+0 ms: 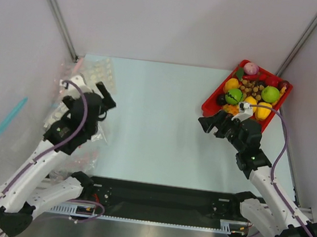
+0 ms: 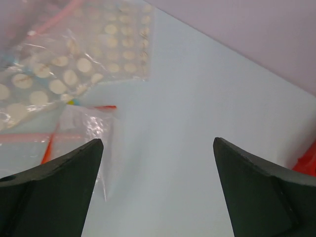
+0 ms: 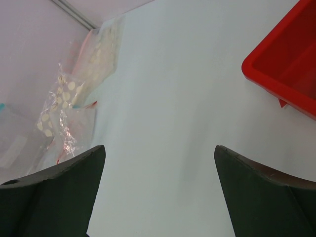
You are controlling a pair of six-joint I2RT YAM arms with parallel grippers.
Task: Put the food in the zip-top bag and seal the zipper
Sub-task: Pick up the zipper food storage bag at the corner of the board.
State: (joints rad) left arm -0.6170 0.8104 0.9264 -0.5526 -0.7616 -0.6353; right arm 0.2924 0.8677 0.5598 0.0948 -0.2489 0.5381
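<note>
Sitting in the tray: the food [image 1: 247, 93] is heaped in the red tray [image 3: 276, 74] at the far right corner of the table [image 1: 158, 124]. A dark-marked green round fruit [image 1: 234, 95] lies on the heap's near-left side, with yellow pieces beside it.
Bag: the zip-top bag is hard to make out because its body is clear. It seems to rest against the side wall past the table's left edge, well apart from the food.
Closure: the zipper [image 1: 6, 119] shows as a slanted light-blue strip to the left of the left arm. Whether it is sealed cannot be told.
Neighbours: a dotted bag [image 2: 74, 64] and a red-strip bag [image 2: 81, 126] lie crumpled at the table's far left corner.
Left pincer: the left gripper [image 2: 158, 143] has its jaws wide apart and holds nothing. It hangs over the right edge of the crumpled bags with bare table to its right.
Right pincer: the right gripper [image 3: 160, 148] is likewise spread and empty, near the tray's near-left corner.
Step in hand: probably fetching the bag, since no food has been bagged yet.
Doing it well: the left arm should pass over the red-strip bags and reach for the light-blue strip. It should pinch one lip just below the strip, then draw the bag to the table's middle with its mouth facing the tray.
Risk: thin film can slip or bring a neighbouring bag along, so a low, square pinch looks safest.
</note>
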